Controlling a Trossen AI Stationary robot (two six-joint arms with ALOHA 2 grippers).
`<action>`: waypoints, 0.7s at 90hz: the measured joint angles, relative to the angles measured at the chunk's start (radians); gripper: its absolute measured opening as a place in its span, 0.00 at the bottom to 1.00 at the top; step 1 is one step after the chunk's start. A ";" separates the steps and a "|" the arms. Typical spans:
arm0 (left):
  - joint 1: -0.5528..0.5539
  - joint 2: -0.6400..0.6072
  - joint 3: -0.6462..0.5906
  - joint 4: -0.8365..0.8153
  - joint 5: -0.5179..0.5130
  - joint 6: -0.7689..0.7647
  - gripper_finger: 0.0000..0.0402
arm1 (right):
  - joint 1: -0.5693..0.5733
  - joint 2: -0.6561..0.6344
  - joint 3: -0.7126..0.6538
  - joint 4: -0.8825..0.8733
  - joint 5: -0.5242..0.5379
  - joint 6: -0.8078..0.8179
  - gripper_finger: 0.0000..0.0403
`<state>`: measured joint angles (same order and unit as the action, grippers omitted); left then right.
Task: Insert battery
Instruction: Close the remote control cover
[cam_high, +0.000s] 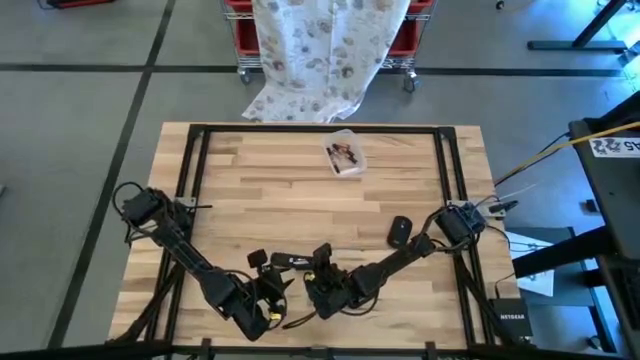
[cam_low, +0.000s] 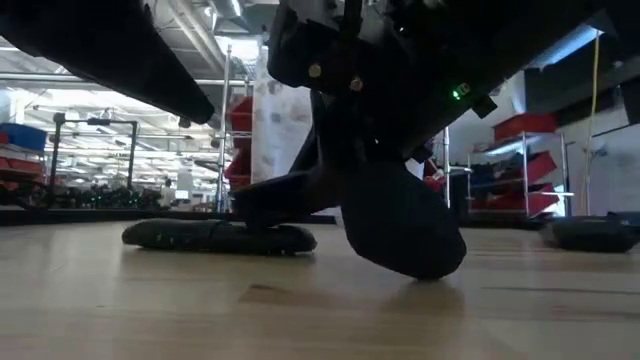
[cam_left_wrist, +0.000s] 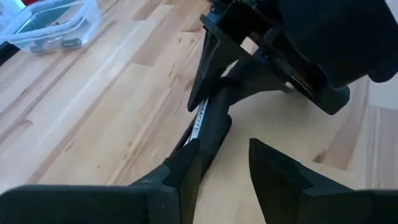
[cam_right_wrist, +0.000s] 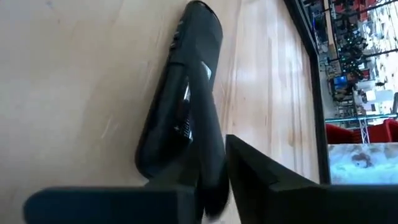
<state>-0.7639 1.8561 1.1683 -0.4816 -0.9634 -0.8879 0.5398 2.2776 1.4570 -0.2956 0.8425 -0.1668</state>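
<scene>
**Right claw above the remote, left claw spread beside it**

Closest to the lens, the right gripper (cam_right_wrist: 212, 155) has its two dark fingers close together above a slim black remote (cam_right_wrist: 186, 81). The remote lies flat on the wooden table (cam_high: 260, 190), close to the front edge and about midway between the table's sides. Its rounded far end points away from the right wrist.

The left gripper (cam_left_wrist: 224, 163) faces it from the other side, with its fingers spread. One finger (cam_left_wrist: 186, 177) lies along the remote's edge, while the other stands apart from it over bare wood. From above, the two grippers sit just beside each other, the left one on the left and the right one on the right, and the remote reaches out between them.

A black mouse (cam_high: 400, 232) rests on the table near the right arm. A clear plastic container (cam_high: 343, 157) sits well apart, toward the back edge. The left wrist camera shows small grey batteries (cam_left_wrist: 56, 43) lying inside it. Beyond the table, a patterned cloth (cam_high: 320, 50) hangs over a red cart and trails onto the floor.
</scene>
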 joint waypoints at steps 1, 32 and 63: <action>0.000 0.000 0.000 0.000 0.000 0.000 0.29 | 0.000 0.000 0.000 0.000 0.003 0.001 0.16; -0.001 0.000 0.000 0.000 0.003 0.001 0.29 | 0.004 0.000 0.000 -0.003 0.047 0.006 0.19; -0.001 0.000 0.000 -0.001 0.010 0.005 0.29 | -0.019 -0.002 -0.001 -0.024 -0.039 0.072 0.16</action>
<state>-0.7650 1.8561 1.1683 -0.4823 -0.9531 -0.8830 0.5209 2.2757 1.4559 -0.3199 0.8031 -0.0953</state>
